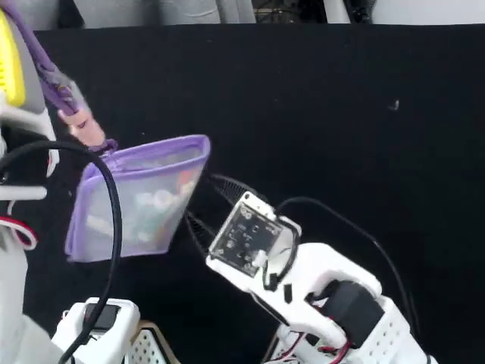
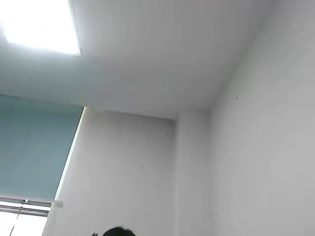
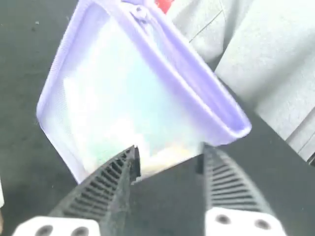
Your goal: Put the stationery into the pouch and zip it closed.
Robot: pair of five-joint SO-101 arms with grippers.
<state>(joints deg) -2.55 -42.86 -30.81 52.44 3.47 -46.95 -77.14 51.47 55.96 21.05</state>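
Right wrist view: R hand [image 3: 167, 153], fingers apart, at pouch [image 3: 123, 88] edge.

No lettering, number or sign can be read. The circuit board [image 1: 244, 236] on the arm at lower centre of the high view carries small marks too fine to make out. Any print inside the pouch [image 1: 144, 199] is blurred behind its translucent wall.
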